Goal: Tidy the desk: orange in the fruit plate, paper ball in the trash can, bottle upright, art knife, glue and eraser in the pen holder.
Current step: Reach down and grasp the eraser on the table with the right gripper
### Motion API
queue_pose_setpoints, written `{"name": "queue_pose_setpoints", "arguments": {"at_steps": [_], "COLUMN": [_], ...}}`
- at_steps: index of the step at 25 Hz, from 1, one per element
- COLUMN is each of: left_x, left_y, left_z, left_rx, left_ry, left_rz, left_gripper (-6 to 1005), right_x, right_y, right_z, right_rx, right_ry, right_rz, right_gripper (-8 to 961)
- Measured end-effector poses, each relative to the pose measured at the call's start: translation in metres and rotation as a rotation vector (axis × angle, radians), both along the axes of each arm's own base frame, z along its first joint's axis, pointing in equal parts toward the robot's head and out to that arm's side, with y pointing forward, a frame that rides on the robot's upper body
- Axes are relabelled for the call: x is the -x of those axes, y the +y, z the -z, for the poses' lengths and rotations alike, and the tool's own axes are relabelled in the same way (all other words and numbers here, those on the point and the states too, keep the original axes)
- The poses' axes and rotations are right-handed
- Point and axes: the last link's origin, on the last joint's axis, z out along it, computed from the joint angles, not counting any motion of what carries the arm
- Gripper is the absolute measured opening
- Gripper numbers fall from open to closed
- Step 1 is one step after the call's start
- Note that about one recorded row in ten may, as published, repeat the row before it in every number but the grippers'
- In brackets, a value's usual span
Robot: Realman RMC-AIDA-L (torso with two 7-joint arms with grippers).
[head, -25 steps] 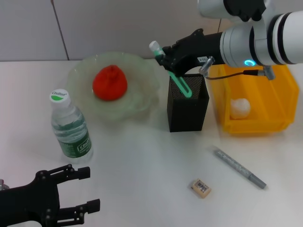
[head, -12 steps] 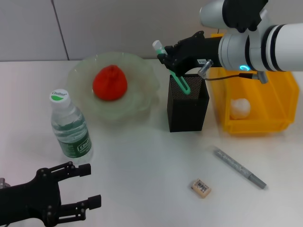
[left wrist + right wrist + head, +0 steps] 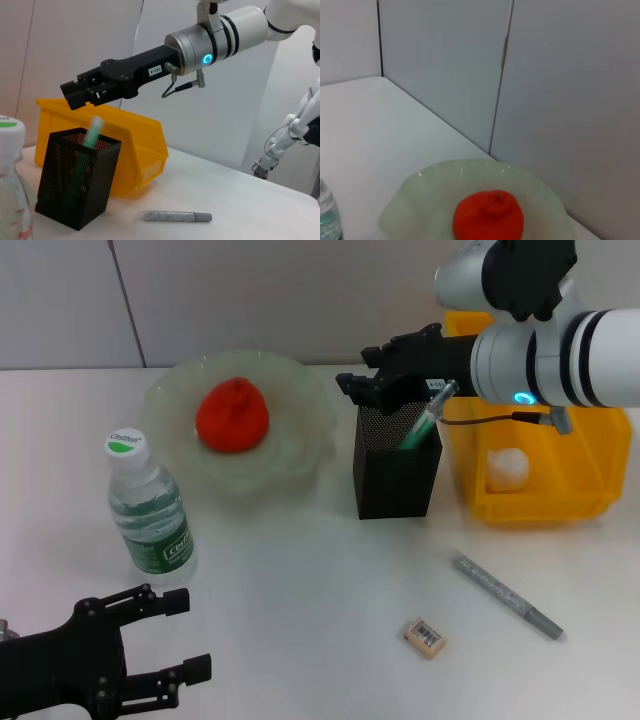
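The glue (image 3: 421, 427), a green stick, leans tilted inside the pen holder (image 3: 396, 464), its upper end showing above the rim toward the side nearest the trash can (image 3: 560, 455). The right gripper (image 3: 362, 382) hovers just above the holder's rim, its jaws open and holding nothing, apart from the glue; the left wrist view shows the same gap between the black jaws and the stick (image 3: 89, 142) standing in the mesh cup (image 3: 76, 179). The yellow can sits just beside the holder on the robot's right, with the paper ball (image 3: 506, 468) lying inside it. On the holder's other side, the orange (image 3: 231, 416) rests in the middle of the fruit plate (image 3: 300, 440), also seen from the right wrist (image 3: 488, 216). The bottle (image 3: 146, 508) stands upright on the table (image 3: 300, 580), nearer the robot than the plate. The eraser (image 3: 424, 636) lies flat on the table in front of the holder, well apart from it, and the art knife (image 3: 506, 594), a grey pen-like stick, lies near the eraser, below the can. The left gripper (image 3: 165, 638) rests low at the near edge, close to the bottle, jaws wide and empty.
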Motion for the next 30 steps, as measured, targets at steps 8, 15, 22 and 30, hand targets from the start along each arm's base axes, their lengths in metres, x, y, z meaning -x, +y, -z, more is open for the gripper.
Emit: {"name": "queue_pose_setpoints", "arguments": {"at_steps": [8,15,22,30], "left_x": [0.0,0.0,-0.001,-0.002], "left_y": [-0.001,-0.001,0.0,0.001], "left_z": [-0.001,-0.001,-0.001,-0.002], "left_rx": [0.001,0.004,0.005,0.008], "left_ry": [-0.001,-0.004,-0.004,-0.003], "left_rz": [0.001,0.005,0.011,0.018], "left_gripper": [815,815,815,815], "right_x": [0.012,0.025,0.018,0.008], "right_y": [-0.024,-0.054,-0.064,-0.075], "right_z": [-0.014,-0.027,-0.016,0.028], "right_rx": [0.072,0.276,0.408,0.522], "right_ry": [0.015,-0.095,-0.314,-0.463], "right_rz": [-0.014,0.113,0.301,0.361], "right_gripper": [460,485,481,579]}}
